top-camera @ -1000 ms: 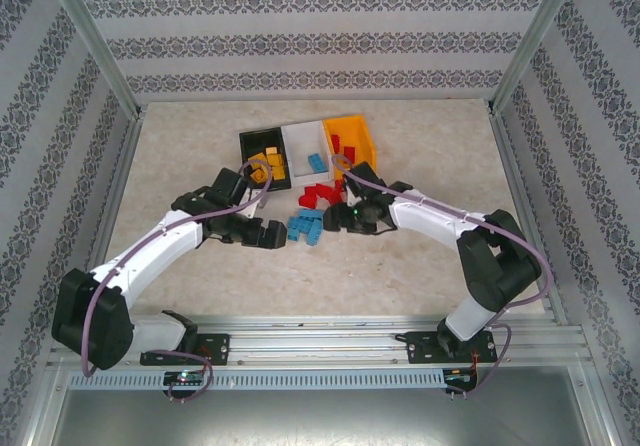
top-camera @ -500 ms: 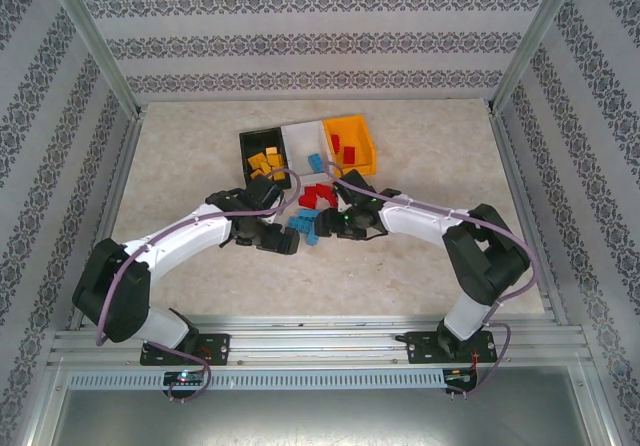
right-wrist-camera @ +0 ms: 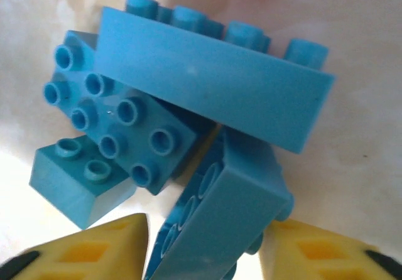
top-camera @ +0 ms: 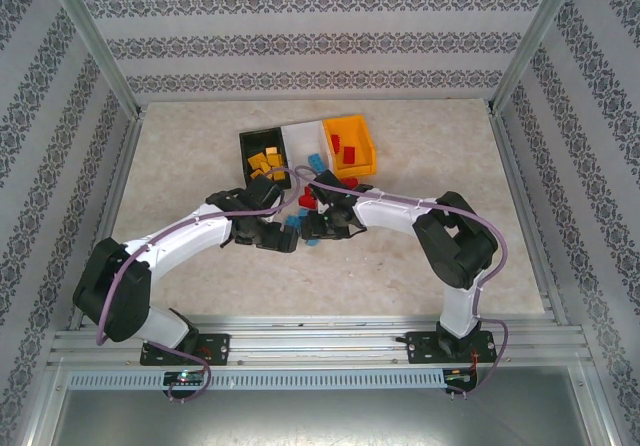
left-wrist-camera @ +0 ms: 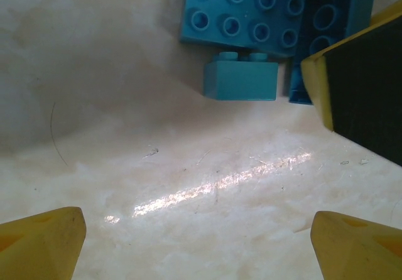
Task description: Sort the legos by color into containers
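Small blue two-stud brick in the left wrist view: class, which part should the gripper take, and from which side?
Probably its two short ends, the left gripper coming from the bare table side. The small blue brick lies on its side, its studs toward the larger blue brick right behind it, so only the ends are free faces.

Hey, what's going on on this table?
A two-armed robot is sorting small plastic bricks by colour into a black plastic bin, a white bin and an orange-yellow bin. Both grippers are at a loose pile of blue bricks before the bins. The left gripper is open over bare table; the right gripper straddles one blue brick.
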